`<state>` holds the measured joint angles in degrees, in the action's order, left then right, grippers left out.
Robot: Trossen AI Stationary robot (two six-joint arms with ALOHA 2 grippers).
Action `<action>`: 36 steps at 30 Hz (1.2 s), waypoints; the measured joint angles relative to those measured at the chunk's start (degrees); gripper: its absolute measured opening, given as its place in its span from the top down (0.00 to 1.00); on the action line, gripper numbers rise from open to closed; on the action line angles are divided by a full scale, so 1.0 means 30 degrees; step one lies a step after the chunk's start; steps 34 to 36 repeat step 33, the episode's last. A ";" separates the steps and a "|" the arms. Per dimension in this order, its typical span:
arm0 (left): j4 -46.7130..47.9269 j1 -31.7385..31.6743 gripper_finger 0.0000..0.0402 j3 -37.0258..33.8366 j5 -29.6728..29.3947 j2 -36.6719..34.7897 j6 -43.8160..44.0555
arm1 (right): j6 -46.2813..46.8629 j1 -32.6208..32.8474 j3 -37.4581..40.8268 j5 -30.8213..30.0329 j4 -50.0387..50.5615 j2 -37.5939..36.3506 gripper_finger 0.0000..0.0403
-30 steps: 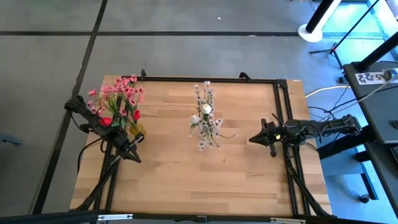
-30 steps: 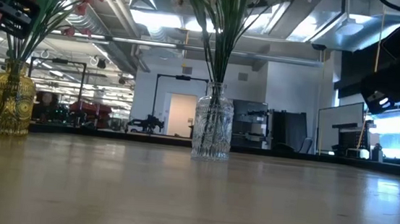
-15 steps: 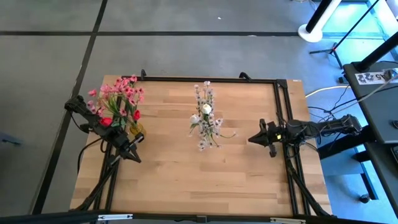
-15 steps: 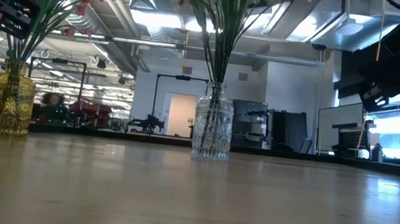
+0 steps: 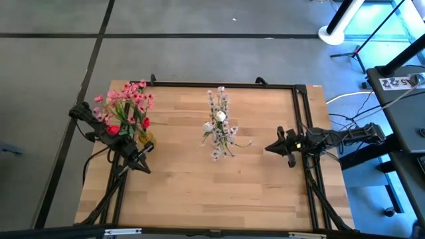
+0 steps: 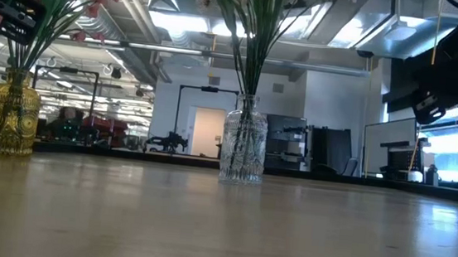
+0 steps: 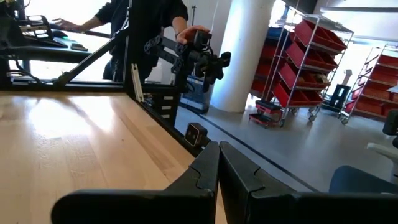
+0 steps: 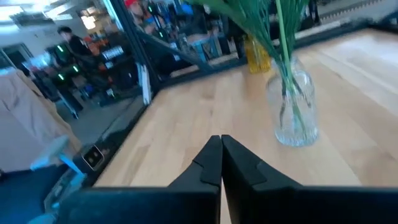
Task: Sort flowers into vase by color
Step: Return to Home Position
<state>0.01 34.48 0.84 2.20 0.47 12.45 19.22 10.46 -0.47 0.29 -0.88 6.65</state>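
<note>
Sorted: pink and red flowers (image 5: 126, 109) in yellow vase (image 6: 10, 118), white flowers (image 5: 219, 123) in clear vase (image 6: 244, 151). Left pincer (image 7: 217, 150) and right pincer (image 8: 221, 142) closed, empty; home them wide of stems.

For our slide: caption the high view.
Pink, red flowers in yellow vase, white flowers in clear vase; left gripper, right gripper at table sides.

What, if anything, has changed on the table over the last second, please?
The right gripper has risen a little, as the low view shows, with its fingers together and nothing in them. The left gripper stayed parked near the yellow vase. That vase with its pink and red flowers, and the clear vase with the white flowers, did not move.
</note>
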 joint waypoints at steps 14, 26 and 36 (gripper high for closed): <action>-0.0002 -0.0004 0.98 0.0000 0.0000 0.0000 0.0000 | -0.0001 0.0000 0.0007 0.0113 -0.0045 -0.1816 0.99; -0.0007 -0.0002 0.98 0.0007 -0.0002 0.0000 0.0000 | -0.0007 0.0000 0.0007 0.0096 -0.0023 -0.2163 0.99; -0.0002 0.0000 0.98 0.0007 -0.0002 0.0000 0.0000 | -0.0007 0.0000 0.0007 0.0079 -0.0016 -0.2163 0.99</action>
